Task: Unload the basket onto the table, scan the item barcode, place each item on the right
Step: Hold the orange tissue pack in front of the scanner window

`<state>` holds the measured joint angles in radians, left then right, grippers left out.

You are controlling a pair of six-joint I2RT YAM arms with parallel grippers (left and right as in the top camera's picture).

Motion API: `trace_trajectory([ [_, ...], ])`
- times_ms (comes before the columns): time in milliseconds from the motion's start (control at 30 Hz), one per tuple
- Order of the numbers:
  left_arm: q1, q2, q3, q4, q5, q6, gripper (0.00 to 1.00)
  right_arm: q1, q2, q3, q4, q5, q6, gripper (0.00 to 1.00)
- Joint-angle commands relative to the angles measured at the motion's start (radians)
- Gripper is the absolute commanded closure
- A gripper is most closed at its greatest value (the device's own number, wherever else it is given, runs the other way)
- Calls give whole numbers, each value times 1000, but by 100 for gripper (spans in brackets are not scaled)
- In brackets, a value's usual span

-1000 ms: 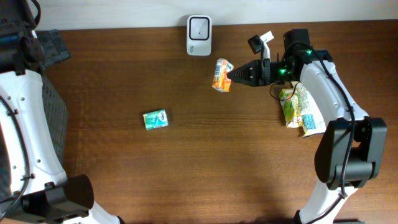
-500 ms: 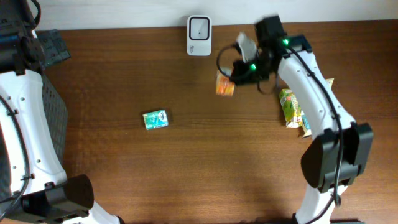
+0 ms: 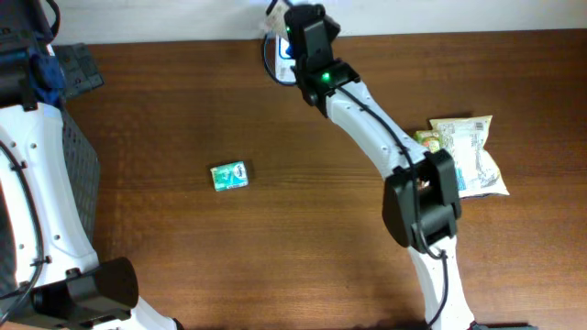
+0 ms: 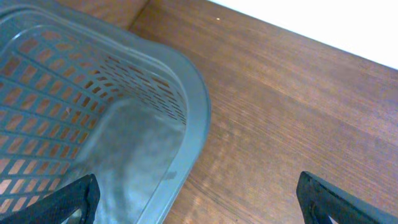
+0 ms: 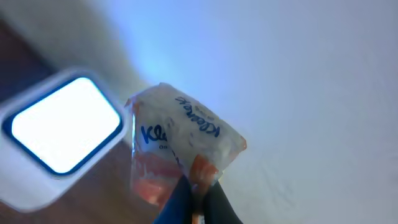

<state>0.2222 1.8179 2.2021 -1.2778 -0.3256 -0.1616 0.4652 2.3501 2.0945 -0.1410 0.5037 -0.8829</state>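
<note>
In the right wrist view my right gripper [image 5: 196,194] is shut on the lower edge of a small white and orange Kleenex tissue pack [image 5: 180,140]. The pack hangs tilted just right of the white scanner [image 5: 59,134], whose face glows bright. From overhead, the right arm reaches across to the table's back edge and covers most of the scanner [image 3: 281,62]; the pack is hidden there. My left gripper [image 4: 199,202] is open with nothing between its fingers, hovering over the rim of a grey basket [image 4: 193,106].
A green pack [image 3: 229,176] lies left of the table's middle. Snack bags [image 3: 463,151] lie at the right. The grey basket [image 3: 83,174] stands at the left edge beside the left arm. A white wall runs behind the scanner.
The right arm has swung left and back with the tissue pack, from right of the scanner to over it. The white snack bag is now uncovered. The left arm has not moved.
</note>
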Motion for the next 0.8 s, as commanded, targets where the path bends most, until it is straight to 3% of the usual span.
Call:
trace_trajectory([
  [0,6,2,0,0,0,-9,1,-8,77,5,25,-101,-135,96],
  [200,6,2,0,0,0,-9,1,-9,133,5,87,-101,-161,96],
  [667,6,2,0,0,0,-9,1,-7,84,5,92,-44,-156,96],
  [767,6,2,0,0,0,-10,1,-8,-10,5,11,-76,-23,96],
])
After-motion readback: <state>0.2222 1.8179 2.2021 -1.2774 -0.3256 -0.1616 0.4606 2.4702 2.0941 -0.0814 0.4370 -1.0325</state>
